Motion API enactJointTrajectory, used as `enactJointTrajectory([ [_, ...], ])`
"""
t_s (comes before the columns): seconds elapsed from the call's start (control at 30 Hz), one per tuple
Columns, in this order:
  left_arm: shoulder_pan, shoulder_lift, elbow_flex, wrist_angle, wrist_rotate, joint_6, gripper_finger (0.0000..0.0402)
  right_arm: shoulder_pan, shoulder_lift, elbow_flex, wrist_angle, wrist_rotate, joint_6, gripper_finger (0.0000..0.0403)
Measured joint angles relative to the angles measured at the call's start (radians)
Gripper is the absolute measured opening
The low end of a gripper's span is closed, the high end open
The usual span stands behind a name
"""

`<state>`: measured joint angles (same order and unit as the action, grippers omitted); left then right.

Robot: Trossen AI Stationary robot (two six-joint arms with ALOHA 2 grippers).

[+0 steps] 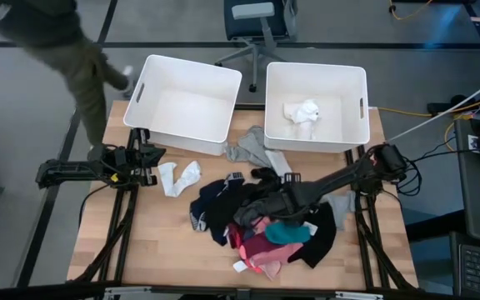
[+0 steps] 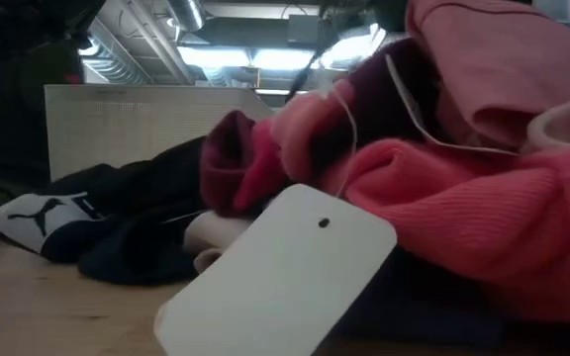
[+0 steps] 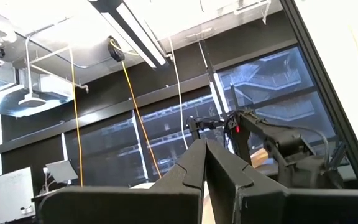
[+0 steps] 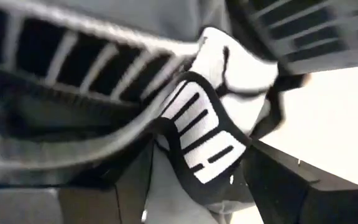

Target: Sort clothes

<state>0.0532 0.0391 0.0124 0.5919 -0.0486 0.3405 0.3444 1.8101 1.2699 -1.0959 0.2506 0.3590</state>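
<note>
The clothes lie heaped [image 1: 265, 221] on the wooden table: black, pink, red, teal and grey pieces. A white piece [image 1: 179, 177] lies apart to the left, and a grey one [image 1: 248, 148] rests against the bins. Another white piece [image 1: 302, 112] lies in the right bin [image 1: 315, 68]. My right gripper [image 1: 265, 207] reaches down over the heap's far side and is open. In its wrist view a black garment's white lettered band [image 4: 197, 137] lies between its fingers [image 4: 278, 180]. My left gripper [image 1: 144, 158] is parked at the table's left edge, shut [image 3: 204, 152] and empty. My right gripper comes at the black garment's white lettered band [image 4: 191, 124] from above, pointing steeply down, with a finger on either side of it. Whether the fingers touch the cloth I cannot tell.
The left bin [image 1: 144, 83] stands beside the right one at the table's far edge. A white card tag [image 2: 265, 277] on a string lies by the pink garments [image 2: 483, 198] at the near edge. A person [image 1: 73, 50] stands beyond the far left corner.
</note>
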Motion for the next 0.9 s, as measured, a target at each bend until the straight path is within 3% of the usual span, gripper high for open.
enactJointTrajectory([
  [0.23, 0.0, 0.0, 0.0, 0.0, 0.0, 0.0, 0.0004, 0.045, -0.018, 0.203, -0.208, 0.162, 0.019, 0.0237],
  [0.37, 0.0, 0.0, 0.0, -0.001, 0.0, -0.001, 0.0004, 0.065, -0.035, 0.22, -0.241, 0.311, 0.053, 0.0237],
  [0.53, 0.0, 0.0, 0.0, -0.005, 0.0, -0.005, 0.0004, 0.066, -0.064, 0.098, -0.204, 0.403, 0.082, 0.0237],
  [0.9, 0.0, 0.0, 0.0, -0.003, 0.0, 0.019, 0.0004, 0.005, -0.182, -0.243, 0.117, 0.43, 0.121, 0.0237],
])
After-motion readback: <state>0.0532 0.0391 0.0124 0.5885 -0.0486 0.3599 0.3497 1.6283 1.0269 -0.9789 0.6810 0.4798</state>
